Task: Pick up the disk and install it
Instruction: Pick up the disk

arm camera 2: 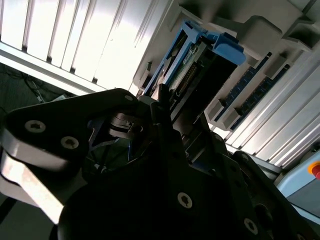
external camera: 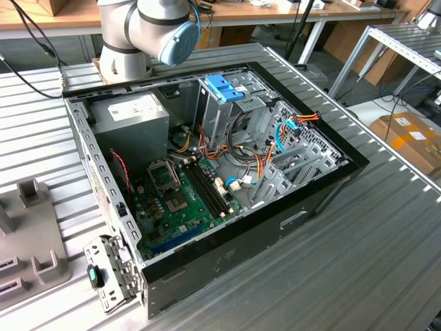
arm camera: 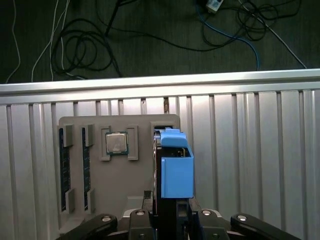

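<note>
Now, in the first wrist view, the gripper (arm camera: 167, 214) is clamped on the disk (arm camera: 173, 175), with 1 dark finger on each side of it and no gap showing. The disk is held on edge, a thin dark slab framed by its light-blue plastic carrier, pointing away from the claw toward a grey tray (arm camera: 135, 185). Its far end lines up with a narrow slot in that tray; whether it touches the tray cannot be told. The tray also holds a square processor chip (arm camera: 116, 143) in a pocket near the disk and 2 memory sticks (arm camera: 62, 170) standing in slots on the chip's other side. The tray lies on a table (arm camera: 250, 165) of silver metal slats, and beyond the table's edge loose cables (arm camera: 85, 45) lie on a dark floor.

In the second wrist view, the gripper (arm camera 2: 165, 120) appears from the side, and the disk (arm camera 2: 200, 65) stands out from it with the blue carrier at its far end.

In the exterior view, an open computer case (external camera: 227, 255) lies in the middle of the frame on the slatted table. Inside it are a green motherboard (external camera: 176, 200), a grey power-supply box (external camera: 134, 121) and a blue bracket (external camera: 224, 87) on an upright metal cage. The arm (external camera: 148, 27) rises at the upper middle of the frame, and the tray (external camera: 27, 234) lies at the exterior view's left.
</note>
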`<state>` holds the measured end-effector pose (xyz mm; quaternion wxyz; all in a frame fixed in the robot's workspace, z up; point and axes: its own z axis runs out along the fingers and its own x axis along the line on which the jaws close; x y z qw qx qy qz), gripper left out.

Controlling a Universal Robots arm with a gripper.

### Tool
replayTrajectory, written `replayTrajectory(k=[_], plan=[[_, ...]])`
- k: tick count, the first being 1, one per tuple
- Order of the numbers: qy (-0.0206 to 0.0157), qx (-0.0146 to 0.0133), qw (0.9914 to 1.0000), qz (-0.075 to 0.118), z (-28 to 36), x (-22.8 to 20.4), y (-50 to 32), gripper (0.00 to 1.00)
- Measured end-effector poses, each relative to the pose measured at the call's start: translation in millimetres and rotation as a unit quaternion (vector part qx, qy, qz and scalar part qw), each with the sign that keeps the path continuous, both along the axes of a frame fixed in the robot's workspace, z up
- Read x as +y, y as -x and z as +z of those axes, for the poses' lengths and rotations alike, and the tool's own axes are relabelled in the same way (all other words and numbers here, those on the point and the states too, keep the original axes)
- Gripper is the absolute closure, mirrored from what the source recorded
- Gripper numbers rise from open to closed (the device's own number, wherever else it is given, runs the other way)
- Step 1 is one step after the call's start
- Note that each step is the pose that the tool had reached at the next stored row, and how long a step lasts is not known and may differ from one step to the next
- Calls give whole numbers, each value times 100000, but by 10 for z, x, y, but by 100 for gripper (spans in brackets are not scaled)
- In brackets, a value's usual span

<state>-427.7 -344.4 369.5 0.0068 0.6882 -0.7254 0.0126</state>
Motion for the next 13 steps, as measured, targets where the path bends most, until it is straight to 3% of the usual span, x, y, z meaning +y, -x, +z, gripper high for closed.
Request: replayTrajectory(k=[13], plan=[[6,-11,100000,0,140,0,0,65]])
